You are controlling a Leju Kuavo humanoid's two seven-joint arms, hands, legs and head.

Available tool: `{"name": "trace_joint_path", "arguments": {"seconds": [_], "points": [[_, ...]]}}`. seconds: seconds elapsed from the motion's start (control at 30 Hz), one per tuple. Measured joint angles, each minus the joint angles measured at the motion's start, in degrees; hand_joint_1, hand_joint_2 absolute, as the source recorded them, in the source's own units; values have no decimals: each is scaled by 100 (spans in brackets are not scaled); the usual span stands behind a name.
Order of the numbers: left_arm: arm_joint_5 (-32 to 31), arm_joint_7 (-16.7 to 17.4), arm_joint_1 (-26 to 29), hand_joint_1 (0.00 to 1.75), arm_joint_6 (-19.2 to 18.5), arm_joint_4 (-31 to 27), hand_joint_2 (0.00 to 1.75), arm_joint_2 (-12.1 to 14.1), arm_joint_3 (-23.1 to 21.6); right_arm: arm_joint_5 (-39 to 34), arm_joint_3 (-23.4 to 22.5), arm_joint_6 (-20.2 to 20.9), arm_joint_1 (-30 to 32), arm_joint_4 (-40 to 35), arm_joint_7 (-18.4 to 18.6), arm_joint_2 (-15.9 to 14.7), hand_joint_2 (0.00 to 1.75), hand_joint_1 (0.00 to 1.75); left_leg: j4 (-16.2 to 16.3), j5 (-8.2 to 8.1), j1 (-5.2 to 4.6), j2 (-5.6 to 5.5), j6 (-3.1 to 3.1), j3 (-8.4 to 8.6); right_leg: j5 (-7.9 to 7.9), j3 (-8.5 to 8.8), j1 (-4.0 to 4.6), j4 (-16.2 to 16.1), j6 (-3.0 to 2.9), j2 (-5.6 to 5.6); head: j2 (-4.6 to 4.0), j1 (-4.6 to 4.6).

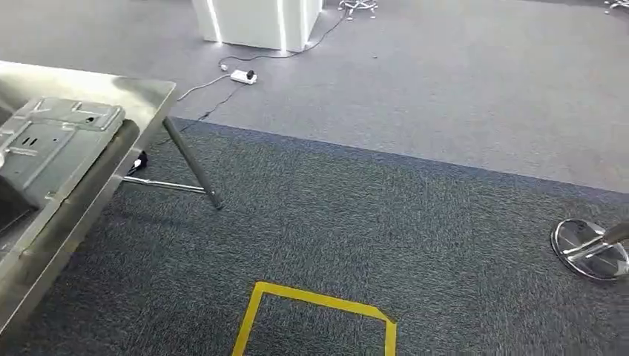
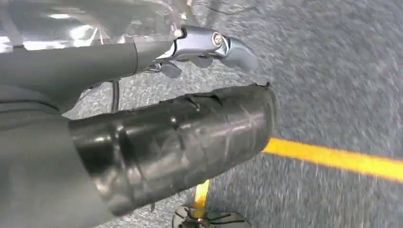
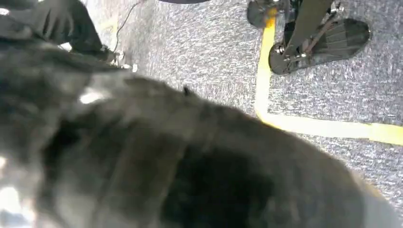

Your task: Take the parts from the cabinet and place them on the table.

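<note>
A grey stamped metal part (image 1: 56, 141) rests on the steel table (image 1: 141, 93) at the far left of the head view, with a dark shadow under its edge. In the left wrist view my left hand (image 2: 190, 80) is empty, its silver fingers (image 2: 204, 40) and taped grey thumb (image 2: 180, 142) apart over the carpet. My right hand (image 3: 166, 161) is a blurred grey mass close to the camera, above the floor; how its fingers lie is hidden.
Dark carpet with a yellow taped square (image 1: 319, 315) lies in front of me. A table leg (image 1: 193, 167) slants to the floor. A chrome chair base (image 1: 590, 248) stands at the right. A power strip (image 1: 243, 76) and cable lie before a white pedestal (image 1: 256, 22).
</note>
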Motion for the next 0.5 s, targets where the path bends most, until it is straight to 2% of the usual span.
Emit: {"name": "trace_joint_path", "arguments": {"seconds": [0.03, 0.07, 0.1, 0.13, 0.17, 0.2, 0.23, 0.3, 0.33, 0.37, 0.4, 0.43, 0.47, 0.5], "points": [[0, 0, 6, 0, 0, 0, 0, 2, 0, 0, 0, 0, 6, 0, 0, 0, 0, 0, -10, 113, 1, 0, 0, -14, -3, 1, 0, 17, -2, 86, 0, 2], [2, 0, 8, 0, -2, 0, 0, 4, 0, 0, 0, 0, 9, 0, 4, 0, 0, 0, -299, 350, 1, -4, 7, 93, -10, 1, -4, 41, 2, 172, 0, -2], [4, -4, 3, 0, -2, 0, 0, 15, 0, 0, 0, 0, 9, 0, 7, 0, 0, 0, -744, 629, 5, -33, 17, 283, -21, 4, -8, 62, 13, 254, 0, 0], [7, -9, 0, 0, -4, 0, 0, 20, 0, 0, 0, 0, 12, 0, 7, 0, 0, 0, -1260, 894, 10, -135, 37, 509, -32, 7, -14, 84, 30, 325, 0, 0], [9, -15, 6, 0, -7, 0, 0, 30, 2, 2, 0, 0, 14, 0, 11, 0, 0, 0, -1627, 957, 23, -411, 68, 645, -43, -11, -24, 108, 49, 377, 0, 0], [22, -22, 6, 0, -13, 0, 0, 31, 9, 4, 0, 0, -2, 0, 22, 0, 0, 0, -1735, 913, 25, -470, 82, 673, -63, -55, 10, 170, 95, 440, 0, 0], [22, -28, -1, 0, -28, 0, 0, 31, 7, 7, 0, 0, -1, 0, 24, 0, 0, 0, -1713, 918, 5, -415, 96, 660, -42, -74, -19, 147, 134, 487, 0, 2], [26, -35, -31, 0, -39, 0, 0, 31, 9, 13, 0, -2, 36, 4, 35, 0, 0, 0, -1722, 936, -27, -315, 163, 700, -6, -89, -42, 104, 210, 590, 0, 2], [33, -35, -31, 0, -42, 0, 0, 26, 9, 15, 0, -2, 49, 4, 46, 0, 0, 0, -1809, 993, 30, -244, 230, 710, -9, -86, -15, 125, 245, 625, 0, 4], [44, -35, -34, 0, -46, 0, 0, 26, 11, 24, 0, -4, 50, 4, 52, -4, 0, 0, -1848, 1020, 26, -159, 269, 738, -116, -140, -13, 256, 247, 342, 0, 7], [44, -42, -32, 0, -48, 0, 0, 26, 11, 39, 0, -4, 48, 4, 68, -4, 0, 0, -1859, 1027, 24, -108, 305, 738, -326, -281, -1, 549, 275, 104, 0, 24], [48, -42, -21, 0, -57, 0, 0, 28, 11, 57, 0, -2, 42, 4, 77, -4, 0, 0, -1858, 1024, 10, -37, 311, 732, -578, -509, -20, 1024, 307, -4, 0, 24], [50, -42, -9, 0, -66, 0, 0, 31, 13, 68, 0, -4, 38, 4, 79, -4, 0, 0, -1857, 1015, -2, 34, 315, 730, -758, -709, -36, 1438, 327, -52, 0, 22], [57, -42, -2, 0, -72, 0, 0, 31, 18, 74, 0, -4, 38, 4, 81, -4, 0, 0, -1855, 1002, -5, 124, 317, 730, -863, -888, -53, 1793, 348, -78, 0, 22]]}}
